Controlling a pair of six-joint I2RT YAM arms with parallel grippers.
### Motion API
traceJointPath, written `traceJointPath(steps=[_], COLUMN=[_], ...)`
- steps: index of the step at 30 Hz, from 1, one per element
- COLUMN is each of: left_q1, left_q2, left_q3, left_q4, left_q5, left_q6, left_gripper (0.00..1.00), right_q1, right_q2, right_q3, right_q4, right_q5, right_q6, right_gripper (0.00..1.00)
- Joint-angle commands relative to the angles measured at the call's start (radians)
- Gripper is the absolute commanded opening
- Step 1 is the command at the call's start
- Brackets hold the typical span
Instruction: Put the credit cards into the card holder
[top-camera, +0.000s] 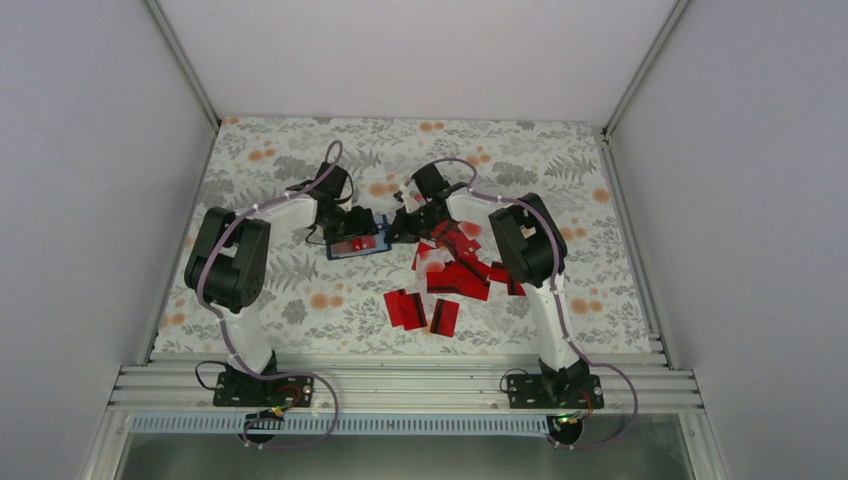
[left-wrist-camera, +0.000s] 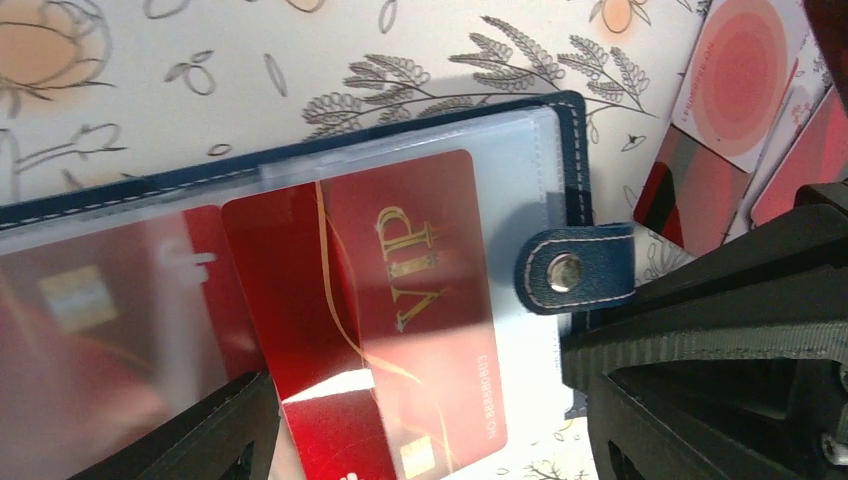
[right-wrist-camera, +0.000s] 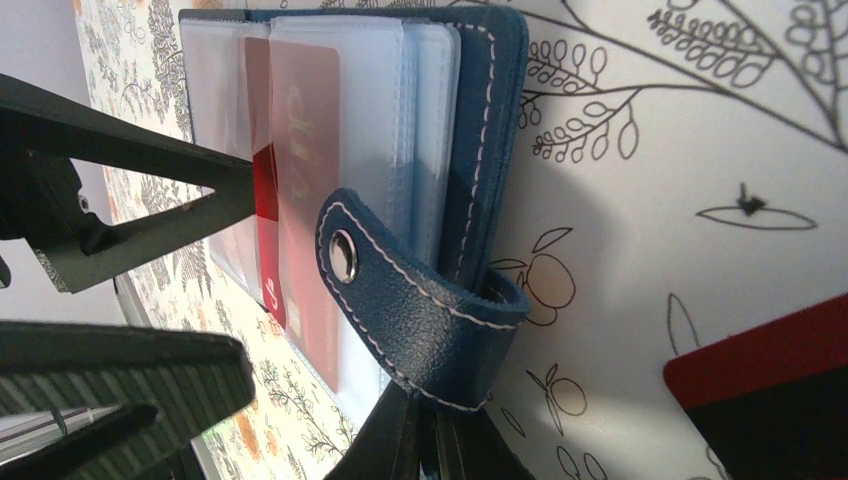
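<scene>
a: left gripper (left-wrist-camera: 415, 380) status?
b: jaws apart, straddling a red vip card (left-wrist-camera: 400, 250) partly under a clear sleeve (left-wrist-camera: 520, 180) of the open card holder (left-wrist-camera: 575, 140).
a: right gripper (right-wrist-camera: 415, 445)?
b: fingers together at the holder's snap strap (right-wrist-camera: 400, 300); loose credit cards (top-camera: 455, 275) lie on the table (top-camera: 300, 300) just right of it.

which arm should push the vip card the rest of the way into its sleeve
Left. The left gripper is open right over the VIP card, which sticks partly out of the card holder. The right gripper looks shut on the holder's strap, steadying it.
</scene>
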Motion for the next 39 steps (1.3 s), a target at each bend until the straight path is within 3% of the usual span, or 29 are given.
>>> traceJointPath(steps=[1, 19, 39], left_q1=[-0.02, -0.023, -0.097], left_q2=[0.042, 0.028, 0.088], left_q3=[0.028, 0.012, 0.108], left_q4=[-0.017, 0.02, -0.027], left_q5=[0.023, 0.038, 0.045], left_q6=[-0.038, -0.038, -0.025], left_gripper=[0.77, 0.73, 0.71], right_q1=[0.014, 0.014, 0.008], right_q2=[0.093, 0.094, 0.087], right_q3=[-0.052, -0.059, -0.048], right_q4=[-0.114, -0.113, -0.116], right_q5=[0.109, 0.103, 0.099], right_q6=[-0.012, -0.024, -0.028], right_gripper=[0.04, 0.04, 0.04])
